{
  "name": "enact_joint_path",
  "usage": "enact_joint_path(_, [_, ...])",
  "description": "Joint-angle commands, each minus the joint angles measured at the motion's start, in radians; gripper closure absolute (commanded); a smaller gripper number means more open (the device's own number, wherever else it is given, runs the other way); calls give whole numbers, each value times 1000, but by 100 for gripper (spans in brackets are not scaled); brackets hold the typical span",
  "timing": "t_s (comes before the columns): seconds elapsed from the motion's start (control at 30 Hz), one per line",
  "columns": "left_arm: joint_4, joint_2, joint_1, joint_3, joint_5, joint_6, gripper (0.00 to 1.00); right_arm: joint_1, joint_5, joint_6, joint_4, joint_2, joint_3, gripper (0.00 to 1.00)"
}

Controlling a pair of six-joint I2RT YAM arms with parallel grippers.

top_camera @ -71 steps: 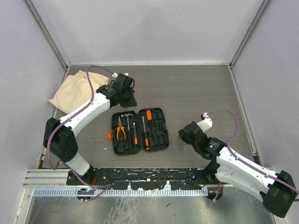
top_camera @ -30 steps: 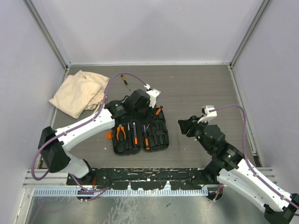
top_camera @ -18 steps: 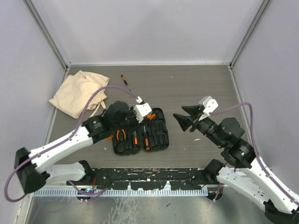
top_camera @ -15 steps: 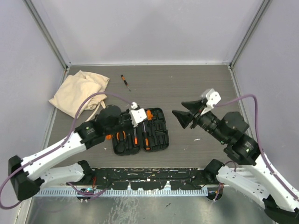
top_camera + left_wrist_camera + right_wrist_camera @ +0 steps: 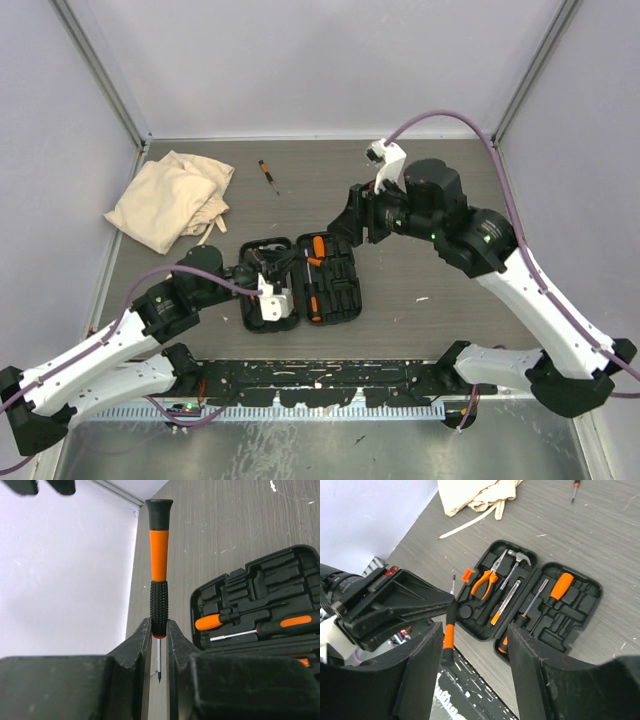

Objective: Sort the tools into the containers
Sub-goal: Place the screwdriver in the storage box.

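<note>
My left gripper (image 5: 159, 630) is shut on a small precision screwdriver (image 5: 159, 570) with an orange-and-black handle, gripped at the knurled black part, steel tip toward the wrist. In the top view it (image 5: 268, 283) hovers over the left half of the open black tool case (image 5: 340, 290). My right gripper (image 5: 475, 675) is open and empty, high above the case (image 5: 572, 615); it also shows in the top view (image 5: 350, 225). The case holds pliers (image 5: 487, 577), a small hammer (image 5: 517, 560) and screwdrivers (image 5: 555, 592). The held screwdriver (image 5: 449, 635) shows left of the case in the right wrist view.
A beige cloth bag (image 5: 165, 200) lies at the far left. A loose small screwdriver (image 5: 265, 176) lies on the table right of it, also in the right wrist view (image 5: 575, 487). The metal rail (image 5: 320, 380) runs along the near edge.
The left arm left a small screwdriver near the bag, came to the case and drew back toward the near edge holding another. The right arm rose and moved a little left over the case.
</note>
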Motion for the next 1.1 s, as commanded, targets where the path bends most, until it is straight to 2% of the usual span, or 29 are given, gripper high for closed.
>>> enact_joint_path(0.0, [-12, 8, -4, 53, 33, 192, 100, -1, -91, 36, -112, 67, 125, 42])
enact_joint_path(0.23, [-30, 69, -5, 96, 14, 312, 100, -1, -171, -9, -119, 138, 85, 44])
enact_joint_path(0.53, [-12, 123, -9, 128, 35, 335, 100, 2, -275, -24, -50, 167, -29, 47])
enact_joint_path(0.67, [-13, 140, -14, 137, 38, 339, 100, 2, -311, -11, -23, 174, -62, 52])
enact_joint_path(0.8, [-13, 154, -19, 144, 39, 339, 100, 3, -319, -10, -14, 176, -81, 60])
enact_joint_path(1.0, [-12, 169, -26, 144, 28, 338, 100, 3, -319, -16, -13, 167, -103, 85])
enact_joint_path(1.07, [-12, 171, -26, 141, 26, 333, 95, 3, -302, -15, -12, 162, -108, 92])
